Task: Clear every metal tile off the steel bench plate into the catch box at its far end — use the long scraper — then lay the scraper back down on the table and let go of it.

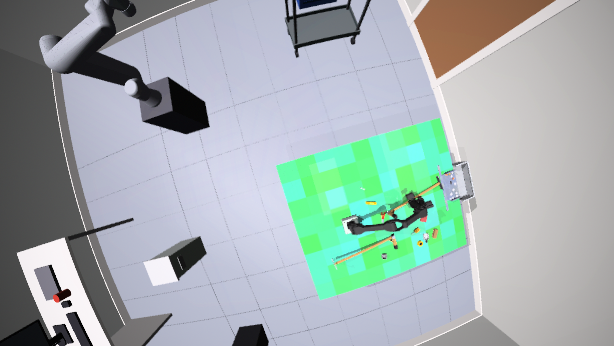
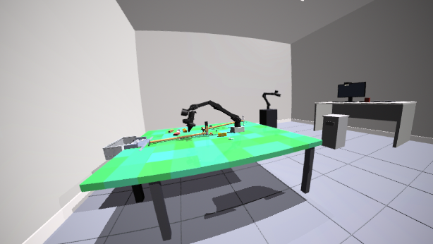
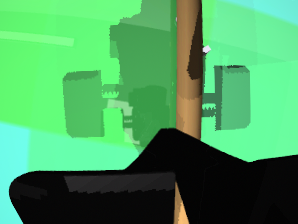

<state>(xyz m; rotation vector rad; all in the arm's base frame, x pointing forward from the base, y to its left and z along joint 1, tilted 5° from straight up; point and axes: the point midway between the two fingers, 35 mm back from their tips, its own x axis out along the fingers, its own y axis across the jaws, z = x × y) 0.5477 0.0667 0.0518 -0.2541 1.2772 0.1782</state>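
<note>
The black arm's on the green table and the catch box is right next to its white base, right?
Not quite. The black arm is on the green table, but the top view shows the catch box far from its white base.

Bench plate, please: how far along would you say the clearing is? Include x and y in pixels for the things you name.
No clearing looks complete: pale tiles [image 1: 454, 190] remain on the plate [image 1: 446, 183]. The gripper [image 1: 411, 196] [image 2: 190, 130] [image 3: 166, 135] is open, holding nothing, above the scraper's handle [image 1: 427, 190] [image 2: 169, 138] [image 3: 189, 110]. Left: push the tiles into the catch box [image 1: 468, 180] [image 2: 113, 152].
</note>
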